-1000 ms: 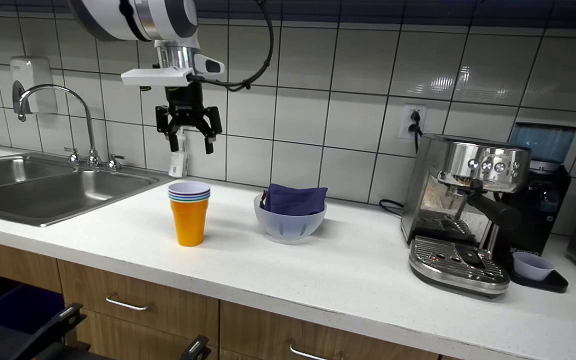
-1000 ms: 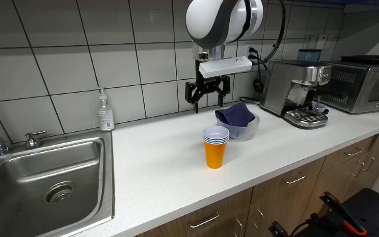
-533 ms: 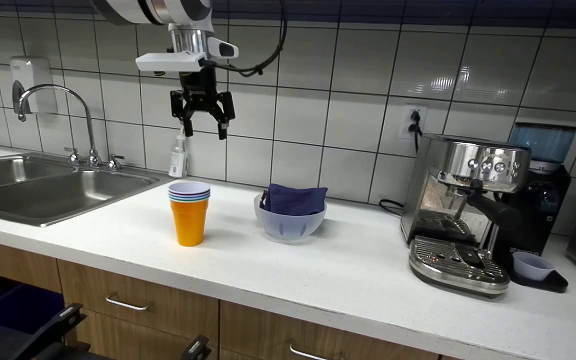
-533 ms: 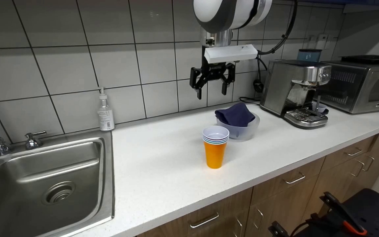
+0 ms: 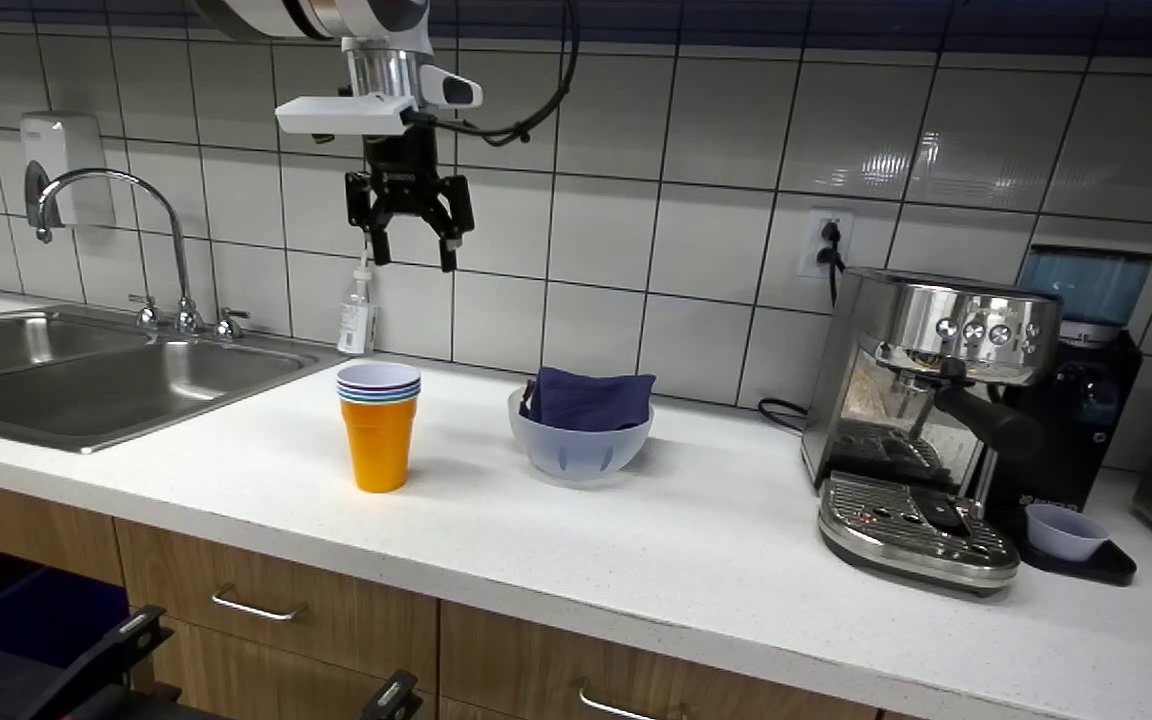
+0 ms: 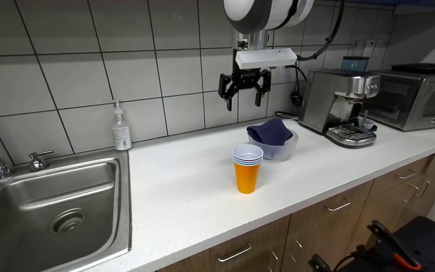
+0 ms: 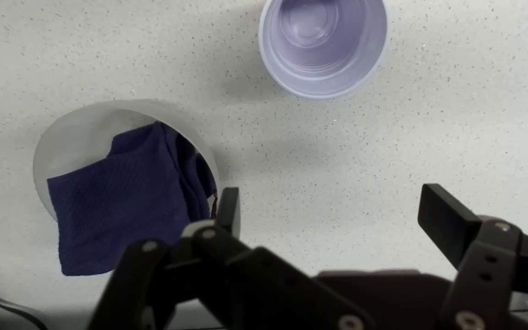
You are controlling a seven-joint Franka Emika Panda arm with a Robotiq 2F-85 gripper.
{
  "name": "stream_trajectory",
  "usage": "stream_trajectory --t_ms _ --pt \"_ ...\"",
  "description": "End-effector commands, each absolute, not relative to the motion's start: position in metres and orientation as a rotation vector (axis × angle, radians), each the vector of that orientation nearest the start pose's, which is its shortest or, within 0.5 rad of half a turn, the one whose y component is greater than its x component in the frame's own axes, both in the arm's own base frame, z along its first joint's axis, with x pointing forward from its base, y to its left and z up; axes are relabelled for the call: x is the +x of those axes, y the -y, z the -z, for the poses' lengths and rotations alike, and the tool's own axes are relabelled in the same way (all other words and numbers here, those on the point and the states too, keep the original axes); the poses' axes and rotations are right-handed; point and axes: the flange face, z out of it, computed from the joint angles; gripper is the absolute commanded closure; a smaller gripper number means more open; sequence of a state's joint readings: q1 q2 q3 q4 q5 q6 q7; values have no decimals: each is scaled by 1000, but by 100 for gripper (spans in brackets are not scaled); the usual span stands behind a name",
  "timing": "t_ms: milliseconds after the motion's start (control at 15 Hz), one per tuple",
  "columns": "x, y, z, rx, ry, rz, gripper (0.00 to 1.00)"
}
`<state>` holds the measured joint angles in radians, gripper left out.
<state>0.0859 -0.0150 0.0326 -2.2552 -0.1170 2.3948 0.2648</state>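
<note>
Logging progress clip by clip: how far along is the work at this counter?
Looks done: the cups stand nested and upright, the cloth sits in the bowl; who placed them can't be told. In hand: nothing; the pincer hangs open above the counter. Left: probably any grasp, since the pincer touches neither cups nor cloth.

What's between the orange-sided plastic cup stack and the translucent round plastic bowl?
Only white speckled countertop separates the cup stack from the bowl in the wrist view.

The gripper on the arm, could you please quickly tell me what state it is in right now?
Gripper: open, holding nothing, in the air above the counter.
</note>
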Motion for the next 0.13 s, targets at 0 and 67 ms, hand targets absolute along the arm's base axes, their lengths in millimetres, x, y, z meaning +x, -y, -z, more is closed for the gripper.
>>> stream_trajectory --t_ms 0,67 --pt "530 -62 -385 -3184 -106 267 0" --pt "530 -62 -385 -3184 -106 267 0"
